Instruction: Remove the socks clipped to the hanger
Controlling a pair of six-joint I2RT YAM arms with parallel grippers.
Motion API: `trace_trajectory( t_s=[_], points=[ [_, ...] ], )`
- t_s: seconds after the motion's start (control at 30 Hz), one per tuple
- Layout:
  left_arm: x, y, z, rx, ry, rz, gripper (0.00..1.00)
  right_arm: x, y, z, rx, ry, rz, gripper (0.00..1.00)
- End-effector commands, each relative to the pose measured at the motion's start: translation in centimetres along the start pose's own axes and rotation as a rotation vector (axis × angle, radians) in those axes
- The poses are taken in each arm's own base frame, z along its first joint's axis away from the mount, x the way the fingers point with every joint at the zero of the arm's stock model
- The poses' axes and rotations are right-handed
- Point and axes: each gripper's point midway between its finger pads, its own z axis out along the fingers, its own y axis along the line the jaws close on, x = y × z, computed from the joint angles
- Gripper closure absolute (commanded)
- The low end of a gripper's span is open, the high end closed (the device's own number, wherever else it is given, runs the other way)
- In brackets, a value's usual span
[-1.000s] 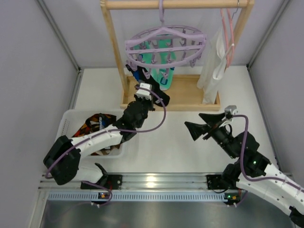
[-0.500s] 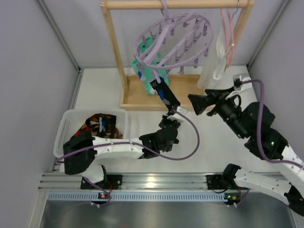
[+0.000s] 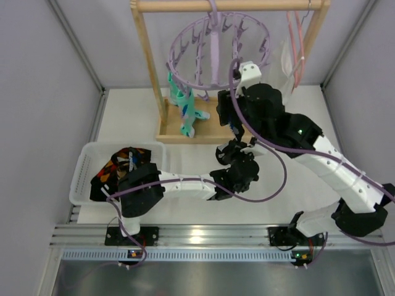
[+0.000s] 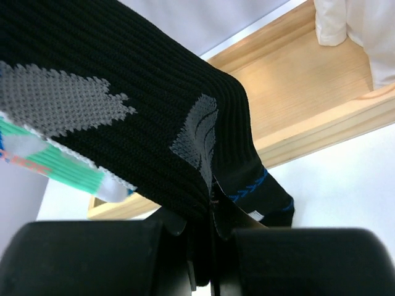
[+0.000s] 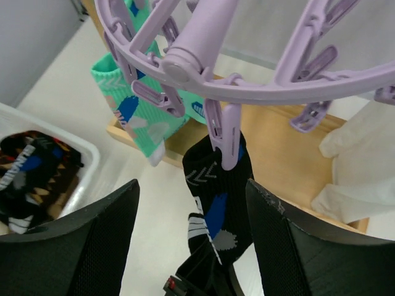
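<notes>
The lavender hanger (image 3: 213,46) hangs tilted from the wooden rail, its ring and pegs facing the camera. One peg (image 5: 226,137) clips a black sock (image 5: 223,203) with blue and grey marks. My left gripper (image 4: 210,213) is shut on that sock's (image 4: 142,123) lower end and shows below it in the right wrist view (image 5: 207,285). My right gripper (image 5: 192,188) stands open, a finger on either side of the sock just under the peg, touching nothing. A teal-and-white sock (image 3: 188,111) hangs clipped at the hanger's left side (image 5: 139,114).
A white bin (image 3: 83,165) with several socks (image 3: 123,163) sits at the near left. The wooden rack's base (image 4: 308,98) lies behind the socks. A white cloth (image 3: 285,65) and a thin pink hanger (image 3: 297,43) hang at the right end of the rail.
My right arm swung from the right side up to the hanger, jaws narrowing around the black sock. The left gripper pulled that sock toward me and rightward, tilting the hanger up.
</notes>
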Motion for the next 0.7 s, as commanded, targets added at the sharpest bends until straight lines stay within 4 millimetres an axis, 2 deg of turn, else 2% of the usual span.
trace_trajectory(
  t_s=[0.0, 0.27, 0.43, 0.67],
  points=[
    [-2.4, 0.3, 0.2, -0.033, -0.018, 0.022, 1.00, 0.2, -1.3, -0.1, 0.140, 0.045, -0.133, 0.34],
    [-4.0, -0.8, 0.3, -0.015, -0.039, 0.045, 1.00, -0.9, -3.3, 2.2, 0.379, 0.016, -0.276, 0.36],
    [-5.2, -1.2, 0.0, -0.007, -0.055, 0.028, 1.00, -1.2, -2.7, 3.9, 0.409, -0.002, -0.309, 0.37],
    [-5.8, -1.8, -0.1, -0.007, -0.061, 0.046, 1.00, -0.9, -2.0, 5.9, 0.430, -0.021, -0.318, 0.42]
  ],
)
